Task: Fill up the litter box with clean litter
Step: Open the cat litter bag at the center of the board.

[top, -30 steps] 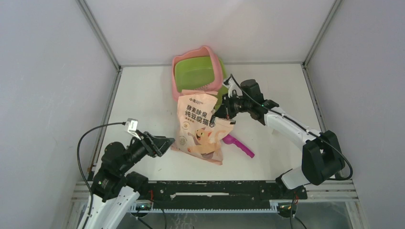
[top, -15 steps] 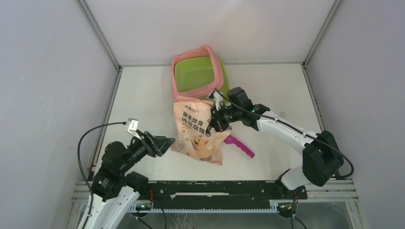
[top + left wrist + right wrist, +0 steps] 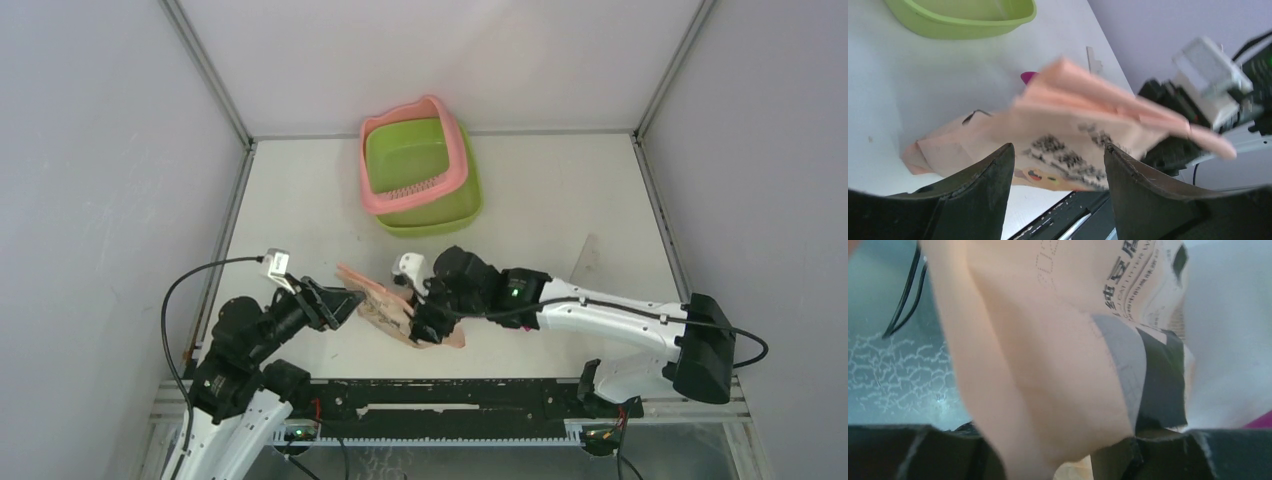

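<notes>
The litter box (image 3: 372, 180), pink rim and lime-green basin, stands at the back centre; its green wall shows in the left wrist view (image 3: 963, 22). No litter is visible. The peach-pink printed bag (image 3: 378, 300) lies crumpled near the front edge. My right gripper (image 3: 425, 322) is opening, with the bag's right end still between its jaws; in the right wrist view the bag (image 3: 1048, 340) fills the frame between the jaws (image 3: 1058, 450). My left gripper (image 3: 347, 299) is open, just left of the bag, with the bag (image 3: 1073, 135) ahead of its jaws (image 3: 1058, 150).
A tip of the magenta scoop (image 3: 1028, 76) shows behind the bag; my right arm hides it in the top view. A small clear scrap (image 3: 588, 255) lies on the table at the right. The black front rail (image 3: 450, 395) runs along the near edge.
My right gripper has dragged the bag from in front of the litter box toward the near edge and leftward. The bag now folds over, and the box's front is uncovered. The left arm has not moved.
</notes>
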